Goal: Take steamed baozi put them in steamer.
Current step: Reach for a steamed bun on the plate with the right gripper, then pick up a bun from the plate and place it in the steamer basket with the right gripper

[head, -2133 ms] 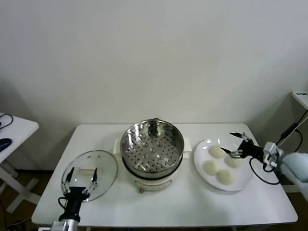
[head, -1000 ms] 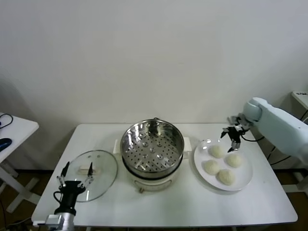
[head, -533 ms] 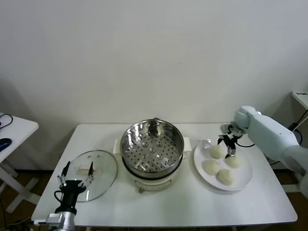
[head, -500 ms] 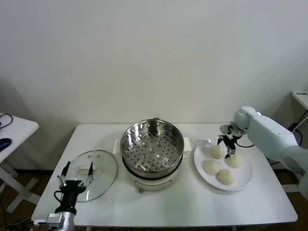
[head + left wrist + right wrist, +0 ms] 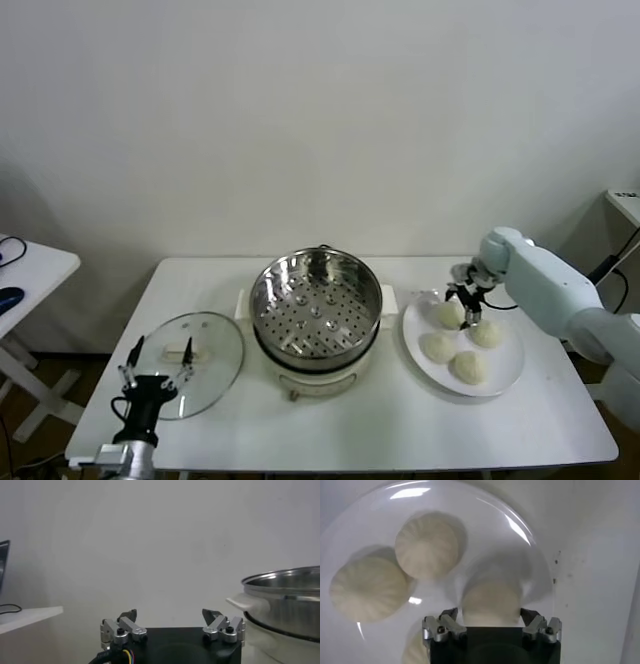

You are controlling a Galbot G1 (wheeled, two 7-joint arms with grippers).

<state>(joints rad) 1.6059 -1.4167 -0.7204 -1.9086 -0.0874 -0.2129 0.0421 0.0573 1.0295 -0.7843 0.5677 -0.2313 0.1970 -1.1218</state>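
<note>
On the table my steamer sits in the middle with its perforated tray bare, its glass lid lying off toward the left edge, so nothing is loaded yet. All four steamed baozi are on the white plate near the right edge, none lifted, and every transfer is left to do. My right claw straddles the bun nearest the table's far edge, jaws wide on either side and not yet clamped; my left claw waits spread and empty at the front left corner.
</note>
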